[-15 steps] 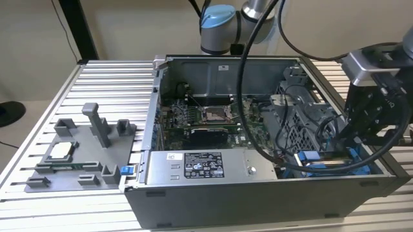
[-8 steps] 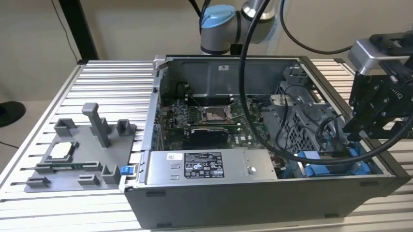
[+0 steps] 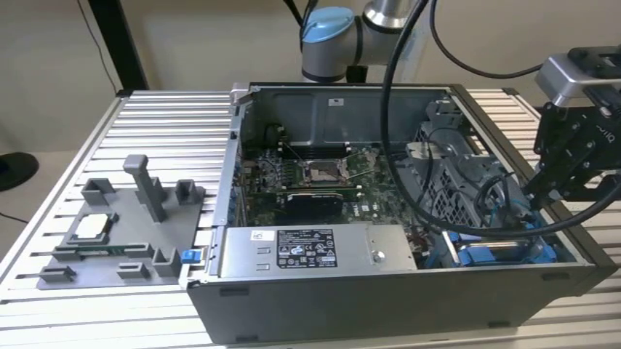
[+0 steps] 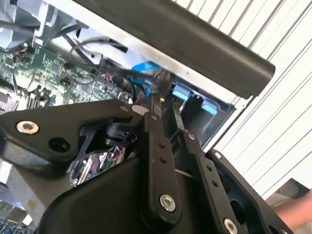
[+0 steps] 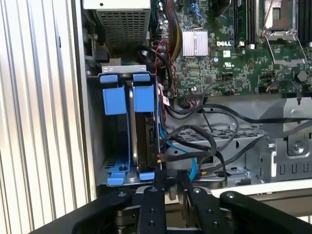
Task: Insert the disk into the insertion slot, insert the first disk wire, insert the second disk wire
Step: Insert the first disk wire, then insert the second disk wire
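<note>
Blue-framed disk (image 5: 145, 129) sits in the insertion slot (image 5: 122, 69); gripper (image 5: 171, 184) just beside, whether closed I cannot tell

One computer case (image 3: 388, 309), one power-supply box (image 3: 310, 251), one disk (image 5: 145, 97), one grey fixture (image 3: 107, 251).

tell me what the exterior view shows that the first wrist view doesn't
Exterior view adds: the grey fixture tray on its left, the power-supply box's white label and the arm's blue-capped joint behind the case. First wrist view adds: the finned silver heatsink and the power supply's vented mesh face. Both: the motherboard, blue plastic tabs, black cables and the gripper.
</note>
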Robot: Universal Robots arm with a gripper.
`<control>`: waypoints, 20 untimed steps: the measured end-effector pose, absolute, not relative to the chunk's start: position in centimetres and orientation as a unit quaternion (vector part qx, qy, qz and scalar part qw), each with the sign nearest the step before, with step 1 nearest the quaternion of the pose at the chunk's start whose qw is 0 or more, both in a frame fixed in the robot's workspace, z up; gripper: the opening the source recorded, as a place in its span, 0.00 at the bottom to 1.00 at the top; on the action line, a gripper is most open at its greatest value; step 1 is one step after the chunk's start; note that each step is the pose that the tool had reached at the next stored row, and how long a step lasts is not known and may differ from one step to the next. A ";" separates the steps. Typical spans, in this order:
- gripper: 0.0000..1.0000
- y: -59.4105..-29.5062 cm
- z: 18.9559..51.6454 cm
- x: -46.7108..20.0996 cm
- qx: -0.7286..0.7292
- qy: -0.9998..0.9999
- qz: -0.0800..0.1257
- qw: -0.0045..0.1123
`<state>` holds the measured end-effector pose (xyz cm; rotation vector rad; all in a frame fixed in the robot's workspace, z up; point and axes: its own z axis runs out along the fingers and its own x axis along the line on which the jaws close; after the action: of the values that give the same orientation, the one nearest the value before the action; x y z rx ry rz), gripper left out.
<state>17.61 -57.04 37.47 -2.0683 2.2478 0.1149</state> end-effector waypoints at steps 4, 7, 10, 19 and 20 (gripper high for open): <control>0.00 -57.0 37.3 18.6 -0.676 0.735 0.037 0.042; 1.00 -56.9 37.0 18.9 -0.676 0.735 0.037 0.041; 1.00 -56.9 36.7 19.0 -0.676 0.735 0.034 0.038; 1.00 -56.8 36.3 19.0 -0.677 0.735 0.024 0.027; 1.00 -56.8 36.2 19.0 -0.677 0.735 0.024 0.026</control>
<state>19.02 -56.81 36.25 -2.0910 2.2723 0.0729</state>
